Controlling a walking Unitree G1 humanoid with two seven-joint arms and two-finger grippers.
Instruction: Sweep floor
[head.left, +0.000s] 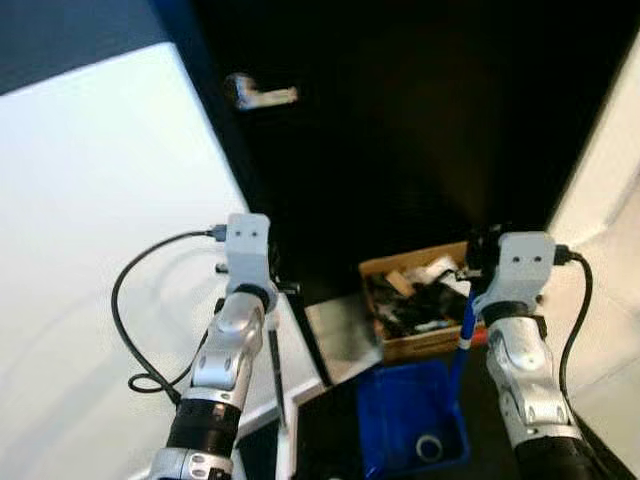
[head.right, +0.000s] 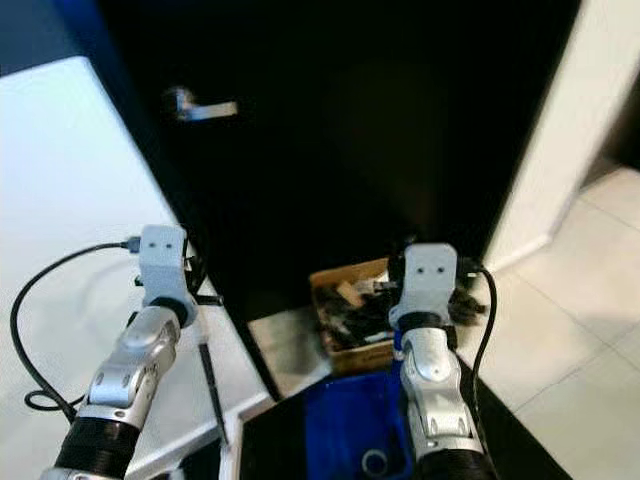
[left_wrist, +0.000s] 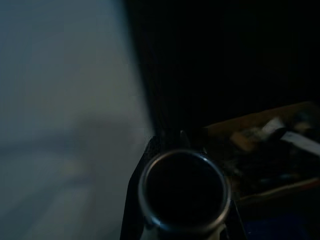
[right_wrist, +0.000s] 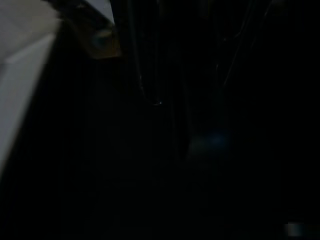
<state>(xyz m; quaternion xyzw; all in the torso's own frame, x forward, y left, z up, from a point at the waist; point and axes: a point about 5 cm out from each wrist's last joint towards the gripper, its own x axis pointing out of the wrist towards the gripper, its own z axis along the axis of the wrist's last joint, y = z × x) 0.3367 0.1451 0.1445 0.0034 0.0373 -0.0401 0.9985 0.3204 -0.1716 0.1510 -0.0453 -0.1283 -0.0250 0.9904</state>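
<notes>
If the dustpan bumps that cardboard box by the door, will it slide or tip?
The cardboard box is low and wide, so it would probably slide rather than tip. It is heaped with dark odds and ends, so likely heavy enough to resist a light nudge. Its open top could spill loose pieces if shoved hard by the blue dustpan.

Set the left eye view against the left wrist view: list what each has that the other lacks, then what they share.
Left eye view: the door handle, the blue dustpan, the left arm and the right arm. Left wrist view: a dark round tube end, close up. Shared: the cardboard box of clutter, the white wall and the dark door.
</notes>
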